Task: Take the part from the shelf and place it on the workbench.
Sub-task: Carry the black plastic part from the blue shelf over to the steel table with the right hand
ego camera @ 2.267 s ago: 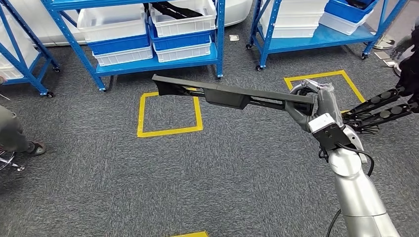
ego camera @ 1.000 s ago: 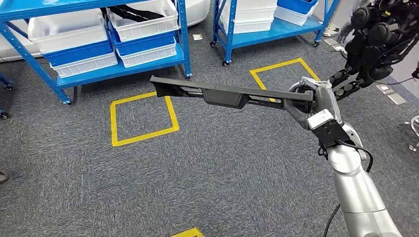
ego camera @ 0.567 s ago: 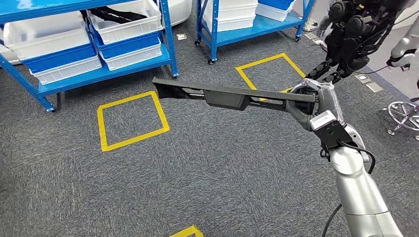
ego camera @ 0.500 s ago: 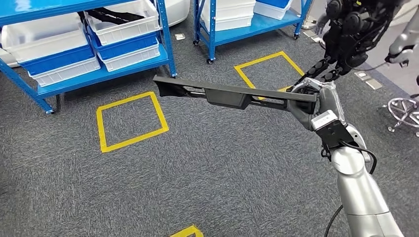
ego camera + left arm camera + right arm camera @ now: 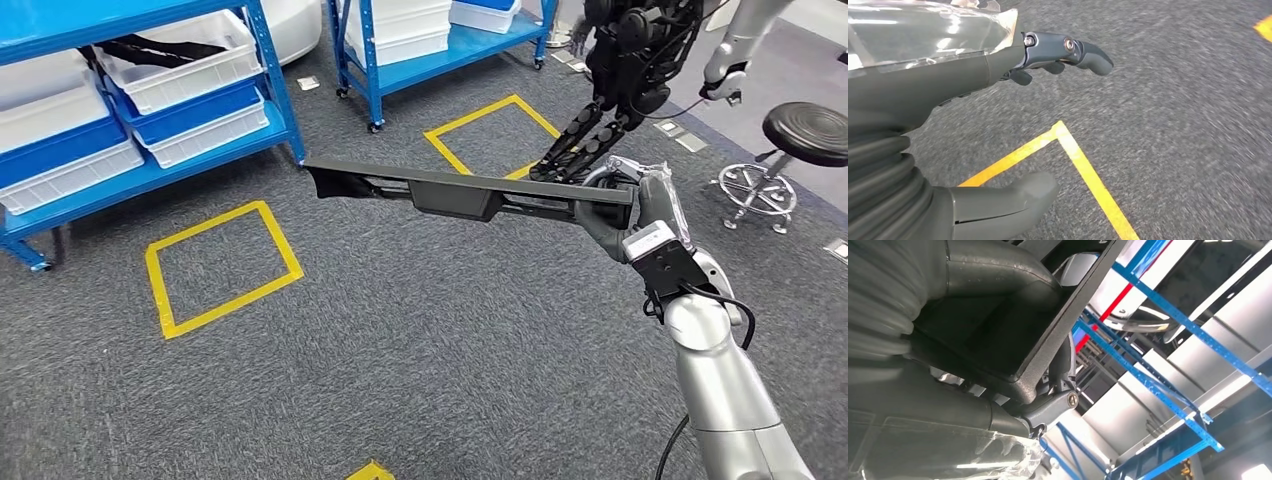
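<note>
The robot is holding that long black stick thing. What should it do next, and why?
Probably keep turning toward the workbench, holding tight. The right hand grips the long part by one end, out over bare carpet, with no workbench in sight, so there is nowhere to put it down yet.

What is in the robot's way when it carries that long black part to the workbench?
I cannot tell: no workbench is in view. The right hand holds the long black part out over the carpet. Just beyond the hand stands another dark robot, with a round stool nearby, so it should steer clear of those.
</note>
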{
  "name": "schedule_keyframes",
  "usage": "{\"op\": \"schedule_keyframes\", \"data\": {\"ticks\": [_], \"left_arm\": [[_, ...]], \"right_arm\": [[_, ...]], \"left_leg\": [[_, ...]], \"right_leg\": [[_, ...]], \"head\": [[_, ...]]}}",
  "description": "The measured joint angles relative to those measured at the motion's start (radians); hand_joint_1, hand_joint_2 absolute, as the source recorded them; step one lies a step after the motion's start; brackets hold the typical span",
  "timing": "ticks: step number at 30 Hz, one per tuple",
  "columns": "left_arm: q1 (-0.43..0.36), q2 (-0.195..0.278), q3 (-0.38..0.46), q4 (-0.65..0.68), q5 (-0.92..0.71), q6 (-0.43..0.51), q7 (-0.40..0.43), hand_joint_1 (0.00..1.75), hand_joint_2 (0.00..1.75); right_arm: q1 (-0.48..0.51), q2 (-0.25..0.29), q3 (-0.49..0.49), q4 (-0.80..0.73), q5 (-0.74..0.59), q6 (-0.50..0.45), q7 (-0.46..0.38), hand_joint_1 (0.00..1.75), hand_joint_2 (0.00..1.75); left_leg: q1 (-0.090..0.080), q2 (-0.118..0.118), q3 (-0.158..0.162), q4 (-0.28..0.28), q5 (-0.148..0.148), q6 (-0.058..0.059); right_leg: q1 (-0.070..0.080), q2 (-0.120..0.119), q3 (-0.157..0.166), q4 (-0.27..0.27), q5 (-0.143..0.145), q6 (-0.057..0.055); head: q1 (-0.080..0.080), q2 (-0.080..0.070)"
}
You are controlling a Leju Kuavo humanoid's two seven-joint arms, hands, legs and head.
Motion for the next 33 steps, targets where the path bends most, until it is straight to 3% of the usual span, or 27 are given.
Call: {"op": "schedule_keyframes", "data": {"ticks": [2,4,6,8,9,10,12,14,15,17,19,22,23,24,25,26,28,30,32,33], "left_arm": [[-0.001,-0.001,0.0,0.0,0.001,0.0,-0.001,0.0,1.75],[-0.002,-0.002,0.0,0.0,0.002,0.0,-0.002,0.0,1.75],[-0.002,-0.002,0.0,0.0,0.003,0.001,-0.003,0.0,1.75],[-0.002,-0.002,0.0,0.0,0.003,0.001,-0.003,0.0,1.75],[-0.002,-0.002,0.0,0.0,0.003,0.001,-0.004,0.0,1.75],[-0.002,-0.003,0.0,0.0,0.004,0.001,-0.005,0.0,1.75],[-0.002,-0.005,0.0,0.0,0.006,0.0,-0.008,0.0,1.75],[-0.003,-0.004,0.0,0.0,0.006,-0.001,-0.01,0.0,1.75],[-0.003,-0.004,0.0,0.0,0.006,-0.001,-0.011,0.0,1.75],[-0.003,-0.004,0.0,0.0,0.006,-0.001,-0.012,0.0,1.75],[-0.003,-0.003,0.0,0.0,0.006,-0.001,-0.012,0.0,1.75],[-0.001,-0.003,0.0,0.0,0.007,-0.001,-0.013,0.0,1.75],[0.0,-0.003,0.001,0.0,0.007,-0.001,-0.013,0.0,1.75],[0.0,-0.003,0.001,0.0,0.008,-0.001,-0.013,0.0,1.75],[0.0,-0.003,0.001,0.0,0.008,-0.001,-0.013,0.0,1.75],[0.001,-0.002,0.001,0.0,0.009,-0.001,-0.014,0.0,1.75],[0.001,0.0,0.001,0.0,0.009,-0.001,-0.015,0.0,1.75],[0.001,0.002,0.002,0.0,0.009,-0.001,-0.018,0.0,1.75],[0.001,0.002,0.002,0.0,0.008,-0.003,-0.02,0.0,1.75],[-0.001,0.002,0.002,0.0,0.008,-0.004,-0.021,0.0,1.75]], "right_arm": [[0.0,-0.001,0.0,0.0,0.0,0.0,0.0,1.75,1.75],[-0.003,-0.004,0.0,0.0,0.0,0.0,0.0,1.75,1.75],[-0.006,-0.004,0.0,0.001,0.0,0.0,0.0,1.75,1.75],[-0.006,-0.003,0.0,0.002,-0.001,0.0,0.0,1.75,1.75],[-0.004,-0.003,0.0,0.003,-0.001,0.0,0.0,1.75,1.75],[-0.004,-0.003,0.0,0.004,0.0,0.0,0.0,1.75,1.75],[-0.005,-0.003,0.0,0.004,0.0,0.0,0.0,1.75,1.75],[-0.008,-0.003,0.0,0.005,0.0,0.0,0.0,1.75,1.75],[-0.008,-0.003,0.0,0.005,0.0,0.0,0.0,1.75,1.75],[-0.009,-0.003,0.0,0.005,0.0,0.0,0.0,1.75,1.75],[-0.01,-0.003,0.0,0.006,0.0,0.0,0.0,1.75,1.75],[-0.011,0.001,0.0,0.006,0.0,0.0,0.0,1.75,1.75],[-0.01,0.003,0.001,0.006,0.0,0.0,0.0,1.75,1.75],[-0.01,0.005,0.001,0.007,0.0,0.0,0.0,1.75,1.75],[-0.01,0.006,0.001,0.008,0.0,0.0,0.0,1.75,1.75],[-0.01,0.007,0.002,0.008,0.0,0.0,0.0,1.75,1.75],[-0.01,0.008,0.003,0.008,0.0,0.0,0.0,1.75,1.75],[-0.012,0.01,0.003,0.008,0.001,-0.001,0.0,1.75,1.75],[-0.012,0.009,0.003,0.008,0.003,-0.005,0.001,1.75,1.75],[-0.01,0.008,0.002,0.008,0.004,-0.007,0.001,1.75,1.75]], "left_leg": [[-0.001,0.018,0.002,-0.011,0.006,0.007],[0.002,0.038,0.009,-0.029,0.018,0.018],[0.002,0.058,0.01,-0.038,0.024,0.024],[0.001,0.077,0.007,-0.037,0.025,0.025],[0.001,0.087,0.007,-0.037,0.024,0.024],[0.001,0.096,0.006,-0.035,0.023,0.023],[0.001,0.112,0.006,-0.029,0.019,0.015],[-0.003,0.124,0.004,-0.019,0.012,0.003],[-0.006,0.13,0.004,-0.016,0.009,-0.002],[-0.004,0.138,0.004,-0.014,0.006,-0.01],[0.002,0.114,-0.008,0.015,-0.02,-0.02],[0.005,0.066,-0.09,0.196,-0.123,-0.029],[0.005,0.062,-0.119,0.256,-0.145,-0.03],[0.005,0.061,-0.134,0.283,-0.146,-0.028],[0.005,0.059,-0.129,0.272,-0.128,-0.026],[0.005,0.053,-0.104,0.219,-0.093,-0.021],[0.007,0.007,-0.033,0.078,-0.025,-0.007],[0.005,-0.03,0.002,0.003,-0.002,0.003],[0.0,-0.013,0.006,-0.009,-0.001,0.009],[0.0,0.001,0.01,-0.018,0.005,0.012]], "right_leg": [[0.0,0.01,-0.009,-0.002,0.005,0.013],[0.004,-0.02,-0.033,0.034,-0.015,0.015],[0.003,-0.061,-0.092,0.154,-0.069,0.01],[-0.001,-0.072,-0.15,0.278,-0.112,0.015],[-0.004,-0.075,-0.153,0.29,-0.112,0.023],[-0.006,-0.079,-0.134,0.259,-0.097,0.032],[-0.01,-0.108,-0.053,0.113,-0.049,0.048],[-0.004,-0.128,0.004,0.011,-0.021,0.044],[0.0,-0.128,0.009,-0.002,-0.018,0.038],[-0.001,-0.108,0.007,-0.001,-0.012,0.024],[-0.009,-0.094,0.006,-0.002,-0.008,0.01],[-0.009,-0.071,0.002,-0.003,-0.003,-0.007],[-0.008,-0.061,0.0,-0.003,-0.002,-0.008],[-0.007,-0.05,-0.001,-0.002,-0.001,-0.01],[-0.006,-0.039,-0.002,-0.002,0.0,-0.01],[-0.005,-0.026,-0.001,-0.001,0.0,-0.01],[-0.004,-0.004,-0.001,0.0,0.002,-0.007],[-0.006,0.017,-0.008,0.0,0.007,0.001],[-0.007,0.042,-0.017,-0.006,0.015,0.015],[-0.006,0.04,-0.023,-0.005,0.017,0.021]], "head": [[0.0,0.0],[0.003,0.0],[0.008,0.0],[0.012,0.0],[0.013,0.0],[0.013,0.0],[0.017,0.0],[0.023,0.0],[0.023,0.0],[0.021,0.0],[0.018,0.0],[0.013,0.0],[0.012,0.0],[0.012,0.0],[0.011,0.0],[0.011,0.0],[0.01,0.0],[0.01,0.0],[0.007,0.0],[0.006,0.0]]}}
